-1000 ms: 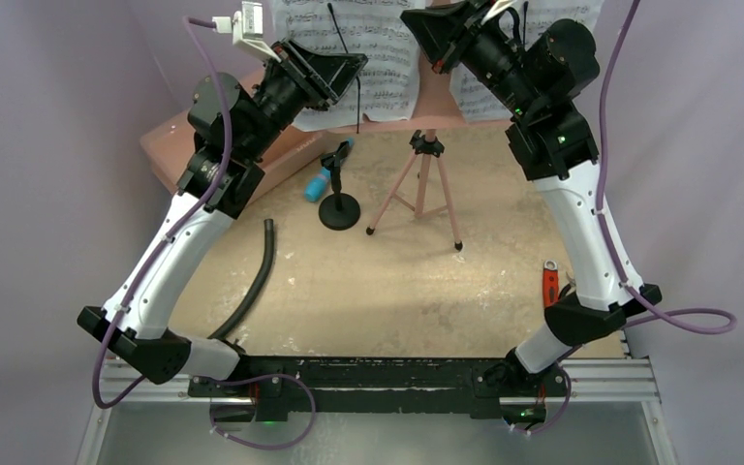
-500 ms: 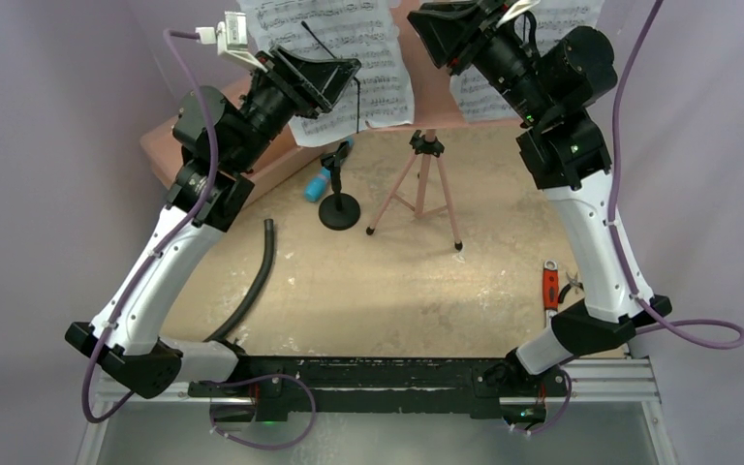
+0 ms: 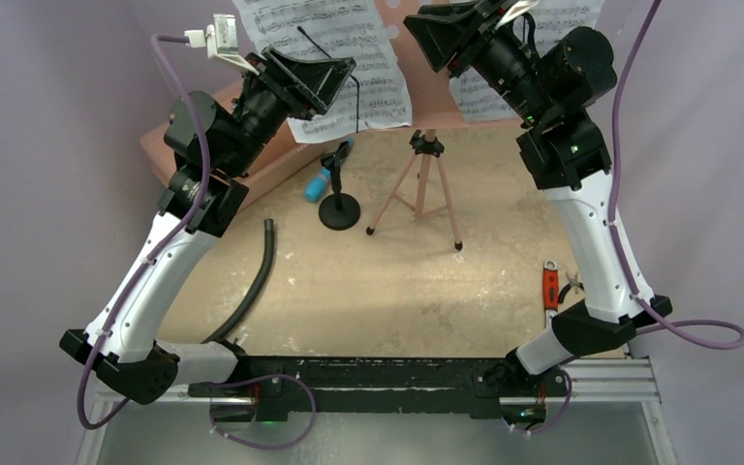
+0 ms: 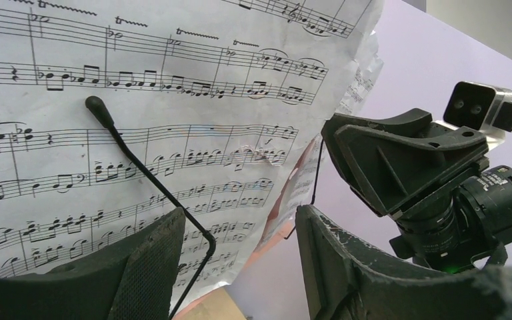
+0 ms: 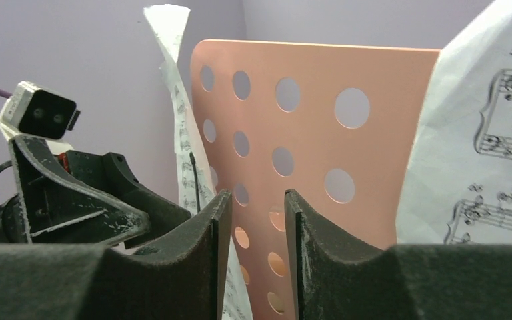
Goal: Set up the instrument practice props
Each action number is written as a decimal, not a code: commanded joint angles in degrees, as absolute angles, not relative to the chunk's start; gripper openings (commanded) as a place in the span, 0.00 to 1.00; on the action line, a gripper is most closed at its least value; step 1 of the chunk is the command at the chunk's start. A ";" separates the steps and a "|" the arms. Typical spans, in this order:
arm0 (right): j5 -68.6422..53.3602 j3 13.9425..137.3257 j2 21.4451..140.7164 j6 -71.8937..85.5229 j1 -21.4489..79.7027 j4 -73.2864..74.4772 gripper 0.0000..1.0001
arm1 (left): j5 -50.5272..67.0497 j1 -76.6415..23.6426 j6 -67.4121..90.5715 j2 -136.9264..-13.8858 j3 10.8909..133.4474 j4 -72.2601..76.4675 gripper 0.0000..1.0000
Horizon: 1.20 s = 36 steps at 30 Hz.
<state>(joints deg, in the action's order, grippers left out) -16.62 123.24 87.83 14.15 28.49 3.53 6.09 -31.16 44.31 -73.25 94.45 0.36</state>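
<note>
The pink music stand (image 3: 424,184) stands on tripod legs at the back centre. Its perforated desk fills the right wrist view (image 5: 307,133). Two white sheet-music pages rest on it: the left page (image 3: 349,48), tilted, and the right page (image 3: 480,97). A black wire arm (image 4: 140,167) crosses the left page (image 4: 173,87). My left gripper (image 3: 325,73) is open and empty just in front of the left page's lower edge (image 4: 240,227). My right gripper (image 3: 436,34) is open by a narrow gap, empty, facing the desk (image 5: 252,200). The cyan microphone (image 3: 320,182) leans on the black round-based mic stand (image 3: 339,210).
A large pink case (image 3: 194,145) lies at the back left under my left arm. A black hose (image 3: 257,281) lies left of centre. A red-handled wrench lies at the right edge. Purple walls close in all round.
My left arm has moved left along with the left page. That page has shifted left and tilted, baring more pink desk between the pages. My right arm drew back a little.
</note>
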 commanded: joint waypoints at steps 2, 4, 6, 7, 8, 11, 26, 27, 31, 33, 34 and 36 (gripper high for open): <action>-22.20 127.34 89.88 15.71 28.65 1.25 0.40 | 3.23 -31.26 43.40 -71.83 94.43 0.54 0.60; -23.90 128.05 90.80 16.33 28.69 0.86 0.43 | 2.39 -31.24 43.12 -71.53 94.40 0.11 0.60; -25.54 128.74 91.75 17.20 28.67 0.46 0.46 | 1.84 -31.29 42.75 -71.29 94.39 0.11 0.60; -26.30 128.98 92.14 17.61 28.70 0.26 0.46 | 1.72 -31.25 42.62 -71.28 94.39 0.11 0.60; -26.91 129.28 92.57 17.97 28.74 0.18 0.47 | 1.68 -31.28 42.58 -71.28 94.47 0.09 0.60; -29.08 129.72 93.45 19.04 28.78 -1.41 0.48 | 1.67 -31.27 42.46 -71.26 94.61 0.09 0.60; -29.12 130.04 95.53 21.93 29.71 -4.38 0.12 | 1.17 -31.27 42.10 -71.71 94.92 -1.93 0.59; -29.05 129.91 95.39 21.64 29.71 -4.46 0.10 | 1.02 -31.23 42.10 -71.72 94.92 -1.93 0.59; -27.93 128.23 94.14 20.78 29.75 -5.29 0.00 | 0.34 -31.24 42.19 -71.80 94.77 -1.85 0.59; -27.39 127.62 93.67 20.28 29.77 -5.19 0.00 | 0.12 -31.27 42.23 -71.81 94.67 -1.64 0.59; -27.04 127.12 93.27 20.08 29.72 -5.23 0.00 | 0.09 -31.24 42.31 -71.81 94.62 -1.59 0.59; -26.20 126.32 92.64 19.62 29.78 -5.43 0.00 | 0.17 -31.29 42.50 -71.87 94.57 -1.58 0.59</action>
